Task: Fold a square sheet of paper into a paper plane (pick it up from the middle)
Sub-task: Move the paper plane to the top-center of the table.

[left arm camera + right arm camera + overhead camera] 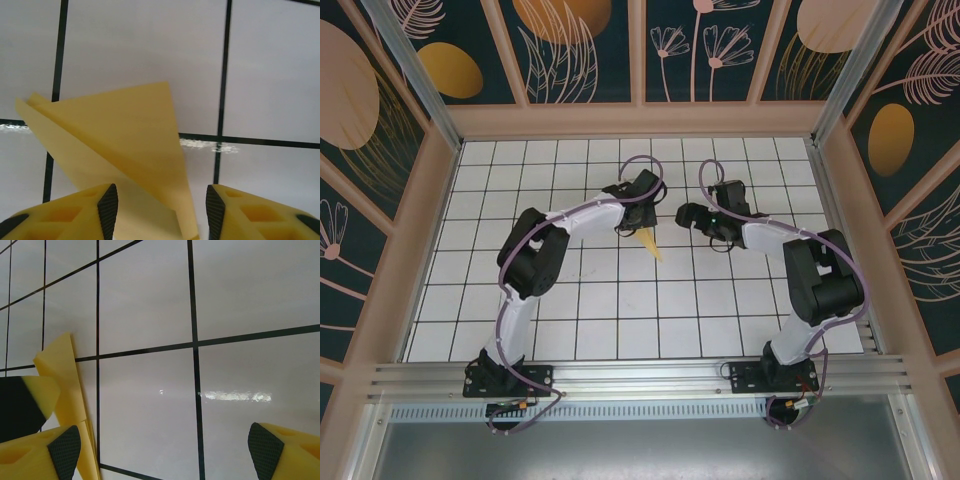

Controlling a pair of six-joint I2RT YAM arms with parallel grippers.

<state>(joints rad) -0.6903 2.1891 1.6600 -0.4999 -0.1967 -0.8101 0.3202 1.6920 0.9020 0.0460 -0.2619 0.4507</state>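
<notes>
**A:** Which step are we at?

**B:** The folding looks finished to me. The sheet is already a paper plane [650, 243], a slim yellow wedge lying flat about the middle of the table [620, 310], well away from every edge. From above, its sharp tip points toward the near edge.

**A:** Is either arm holding it?

**B:** I'd say not. In the left wrist view the left gripper [161, 205] straddles the plane [130, 145]. Its jaws are parted about halfway. The paper runs between them, with bare table showing beside the right-hand pad [215, 207], so nothing is pinched. The right gripper [162, 450] is spread wide with only tiles between its fingers. The plane [67, 385] sits just beside its left finger.

**A:** And from above?

**B:** The left gripper [638, 222] hangs over the wide end of the wedge. The right gripper [685, 215] sits near it, on the right.

**A:** So what does the next move call for?

**B:** Probably closing the left gripper on the paper. The left pads sit close to the paper, so a sideways pull could drag it or open the folds.
</notes>
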